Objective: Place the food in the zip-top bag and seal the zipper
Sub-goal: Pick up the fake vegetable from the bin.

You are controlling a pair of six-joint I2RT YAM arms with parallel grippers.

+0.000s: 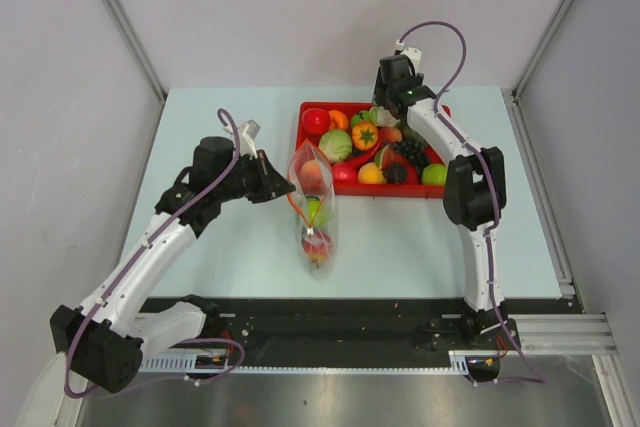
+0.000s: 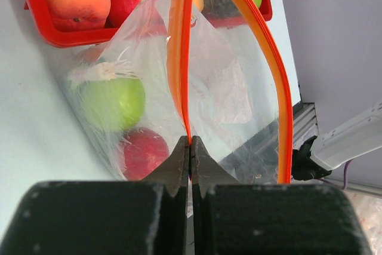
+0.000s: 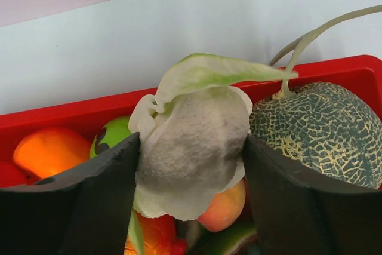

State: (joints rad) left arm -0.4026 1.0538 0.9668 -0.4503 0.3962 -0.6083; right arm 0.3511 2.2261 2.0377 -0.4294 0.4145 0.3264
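The clear zip-top bag point(image 1: 312, 209) stands open on the table just in front of the red tray's left corner. It holds a green apple point(image 2: 113, 101), a red fruit point(image 2: 143, 153) and a peach-coloured fruit point(image 1: 312, 175). My left gripper point(image 2: 190, 144) is shut on the near orange-red zipper strip point(image 2: 178, 58); the other strip point(image 2: 271, 64) stands apart, so the mouth is open. It also shows in the top view point(image 1: 283, 185). My right gripper point(image 3: 192, 165) is over the tray's back edge, its fingers pressed on both sides of the pale cauliflower point(image 3: 194, 147).
The red tray point(image 1: 400, 194) at the back holds several toy fruits and vegetables. A netted green melon point(image 3: 322, 132) touches the right finger, an orange fruit point(image 3: 51, 150) lies to the left. Grey walls close in both sides; the rail runs along the near edge.
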